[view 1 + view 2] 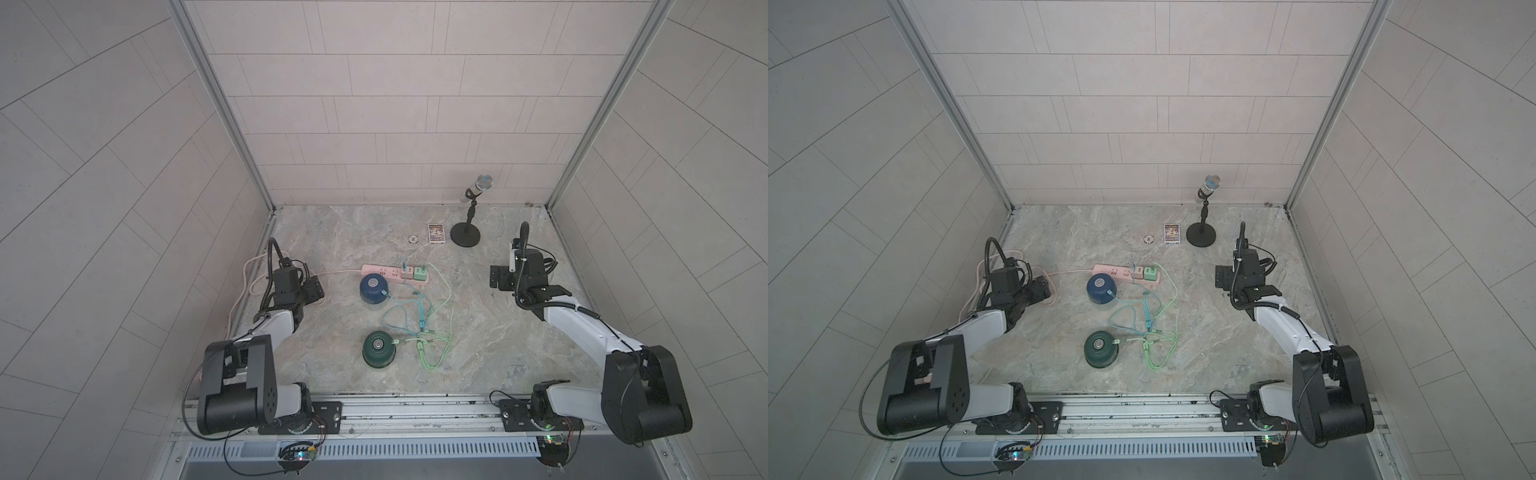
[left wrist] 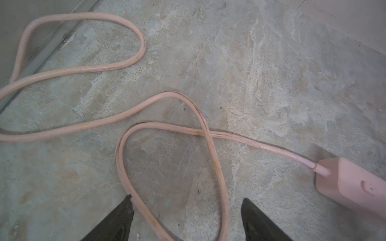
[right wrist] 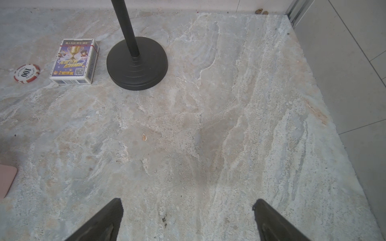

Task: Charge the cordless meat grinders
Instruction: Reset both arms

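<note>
In both top views the dark blue meat grinder (image 1: 373,289) (image 1: 1101,288) stands just in front of the pink power strip (image 1: 395,275) (image 1: 1125,274), and a teal cable (image 1: 399,309) runs from its side. The dark green meat grinder (image 1: 378,348) (image 1: 1100,348) stands nearer the front, with a light green cable (image 1: 436,353) at its side. A pink adapter (image 1: 408,272) and a green adapter (image 1: 420,272) sit in the strip. My left gripper (image 1: 315,286) (image 2: 188,198) hangs open over the strip's pink cord (image 2: 163,125), left of the blue grinder. My right gripper (image 1: 496,276) (image 3: 189,199) is open over bare table at the right.
A microphone on a round black stand (image 1: 465,239) (image 3: 136,62), a card box (image 1: 436,233) (image 3: 75,60) and a poker chip (image 1: 412,239) (image 3: 26,73) sit near the back wall. The pink cord loops along the left wall (image 1: 245,286). Tiled walls close in three sides.
</note>
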`<move>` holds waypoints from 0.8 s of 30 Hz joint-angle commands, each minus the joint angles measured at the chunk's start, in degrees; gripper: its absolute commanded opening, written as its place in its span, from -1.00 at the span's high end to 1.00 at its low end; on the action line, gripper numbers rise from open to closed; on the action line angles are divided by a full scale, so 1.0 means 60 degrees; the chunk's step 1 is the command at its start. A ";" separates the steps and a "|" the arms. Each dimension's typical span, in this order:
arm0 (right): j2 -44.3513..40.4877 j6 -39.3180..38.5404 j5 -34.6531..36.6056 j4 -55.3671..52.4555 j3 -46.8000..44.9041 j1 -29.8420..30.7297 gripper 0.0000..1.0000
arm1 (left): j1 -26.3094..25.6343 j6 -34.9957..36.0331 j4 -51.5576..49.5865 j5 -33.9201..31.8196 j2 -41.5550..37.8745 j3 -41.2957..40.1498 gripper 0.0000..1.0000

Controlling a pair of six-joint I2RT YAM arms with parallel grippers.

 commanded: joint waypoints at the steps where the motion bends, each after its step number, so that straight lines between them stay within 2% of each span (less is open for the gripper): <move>1: -0.0351 0.0184 0.0357 0.0960 -0.0427 -0.0141 -0.99 | -0.0081 0.0774 0.3211 -0.0311 0.0406 -0.0312 -0.70; 5: -0.0491 0.0122 0.0433 0.1642 -0.0954 -0.0267 -0.99 | -0.0089 0.0853 0.3830 0.0095 0.1488 0.0182 -0.69; 7: -0.0605 0.0011 0.0542 0.2080 -0.1215 -0.0294 -0.99 | -0.0237 0.1002 0.3188 -0.0059 0.1440 0.0415 -0.69; 9: -0.0766 0.0082 0.0880 0.2617 -0.1584 -0.0323 -0.99 | -0.0529 0.1389 0.3447 -0.0141 0.1265 0.0113 -0.70; 11: -0.0902 0.0120 0.0996 0.3293 -0.2034 -0.0369 -0.99 | -0.1208 0.1937 0.5118 -0.1087 0.1111 -0.1103 -0.73; 13: -0.1045 0.0117 0.1020 0.3625 -0.2333 -0.0370 -0.99 | -0.1838 0.2357 0.8418 -0.1928 0.2138 -0.2044 -0.77; 14: -0.1121 0.0094 0.0968 0.3774 -0.2494 -0.0371 -0.99 | -0.1851 0.2431 0.7994 -0.1908 0.2166 -0.1845 -0.78; 16: -0.1168 -0.0098 0.0855 0.4516 -0.2938 -0.0376 -0.99 | -0.1844 0.1960 0.4558 -0.2743 0.1735 -0.0365 -0.83; 17: -0.1120 -0.0240 0.1008 0.5071 -0.3144 -0.0360 -0.99 | -0.1812 0.1918 0.3984 -0.2676 0.1698 -0.0107 -0.97; 19: -0.0875 -0.0456 0.1463 0.6003 -0.3523 -0.0411 -0.99 | -0.1788 0.2077 0.5879 -0.2640 0.2136 -0.0653 -0.99; 20: -0.0632 -0.0549 0.1459 0.6539 -0.3682 -0.0526 -0.99 | -0.1796 0.2045 0.5913 -0.2667 0.2105 -0.0675 -1.00; 22: -0.0018 -0.0607 0.1153 0.7656 -0.3900 -0.0763 -0.99 | -0.1793 0.1976 0.4903 -0.2661 0.1834 -0.0425 -1.00; 24: 0.0634 -0.0643 0.0780 0.8711 -0.3903 -0.0858 -0.99 | -0.1795 0.1986 0.5287 -0.2653 0.1918 -0.0540 -1.00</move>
